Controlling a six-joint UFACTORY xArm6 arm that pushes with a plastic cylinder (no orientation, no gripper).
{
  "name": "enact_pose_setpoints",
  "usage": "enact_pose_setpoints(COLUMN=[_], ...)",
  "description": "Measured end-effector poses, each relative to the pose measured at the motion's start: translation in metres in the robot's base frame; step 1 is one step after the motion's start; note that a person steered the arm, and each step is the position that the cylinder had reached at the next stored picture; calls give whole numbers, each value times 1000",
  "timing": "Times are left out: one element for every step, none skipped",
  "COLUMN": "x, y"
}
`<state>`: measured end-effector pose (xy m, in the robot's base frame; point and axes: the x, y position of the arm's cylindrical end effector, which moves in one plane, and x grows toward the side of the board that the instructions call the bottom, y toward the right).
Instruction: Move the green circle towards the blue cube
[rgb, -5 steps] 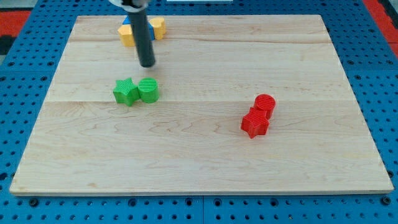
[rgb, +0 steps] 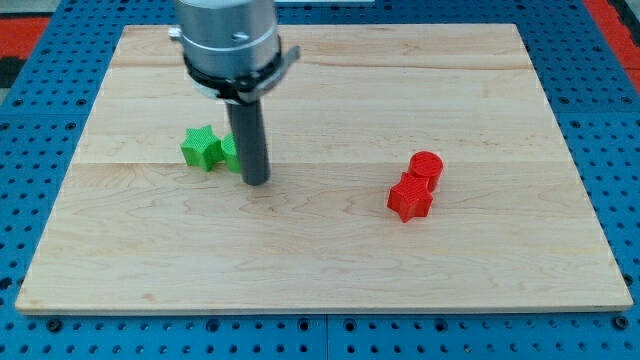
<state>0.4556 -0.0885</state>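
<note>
My tip (rgb: 256, 181) rests on the wooden board (rgb: 330, 250) just below and right of the green circle (rgb: 230, 152), which the rod mostly hides. The green star (rgb: 202, 148) sits against the circle's left side. The blue cube is hidden behind the arm's wide head (rgb: 226, 42) at the view's top left, and I cannot see it.
A red circle (rgb: 427, 165) and a red star (rgb: 409, 198) sit together at the view's right of centre. The yellow blocks seen earlier at the view's top are hidden behind the arm. The board lies on a blue pegboard (rgb: 620, 120).
The rod has moved toward the view's bottom, from above the green circle to its lower right. The arm's head now covers the blue and yellow blocks. The green blocks have not visibly moved.
</note>
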Motion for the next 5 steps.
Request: enact_pose_setpoints(x=[-13, -35, -68, -90, -91], y=[-13, -14, -14, -20, -38])
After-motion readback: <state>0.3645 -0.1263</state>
